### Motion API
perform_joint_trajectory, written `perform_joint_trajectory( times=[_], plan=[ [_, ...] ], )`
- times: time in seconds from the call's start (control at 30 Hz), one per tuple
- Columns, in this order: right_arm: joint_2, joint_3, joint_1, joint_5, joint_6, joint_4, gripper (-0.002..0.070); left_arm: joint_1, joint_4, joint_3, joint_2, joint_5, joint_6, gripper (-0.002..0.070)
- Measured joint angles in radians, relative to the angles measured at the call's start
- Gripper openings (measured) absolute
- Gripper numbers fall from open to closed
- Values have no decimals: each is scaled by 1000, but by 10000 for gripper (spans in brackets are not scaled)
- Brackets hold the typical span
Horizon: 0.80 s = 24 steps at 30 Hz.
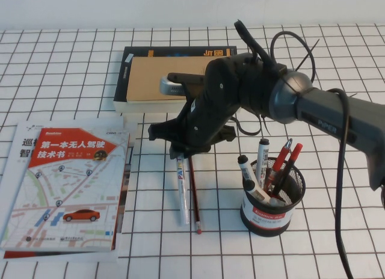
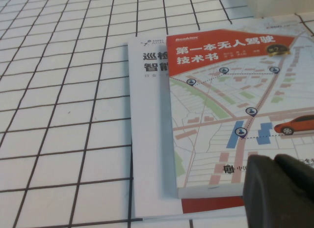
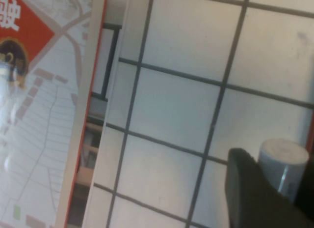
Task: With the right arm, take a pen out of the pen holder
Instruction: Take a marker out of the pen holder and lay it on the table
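A map-covered book lies at the table's 8 o'clock side. Its red banner reads "第一本无人驾驶技术书" in white, with a small "Broadview" at the banner's upper corner. The white book beneath it shows only the start of two black lines: "巡检", and "智" followed by a half-covered character. At 3 o'clock, the grey arm carries the word "PIPER" along its side. The white marker near the table's centre bears large letters beginning "PAI". The pen holder at 5 o'clock has a red-and-white label with print too small to read. At 12 o'clock, the orange characters on the black book cannot be made out.
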Motion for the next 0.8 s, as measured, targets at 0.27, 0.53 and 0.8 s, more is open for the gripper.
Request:
perform_joint_trajectory(
  times=[0.27,0.53,0.8],
  plan=[
    [0,-6,0,-12,0,-25,210,0,0,0,0,0,0,-4],
    [-2,-6,0,-12,0,-31,272,0,0,0,0,0,0,-4],
    [-180,-6,13,-13,-3,-106,239,0,0,0,0,0,0,-4]
  ],
)
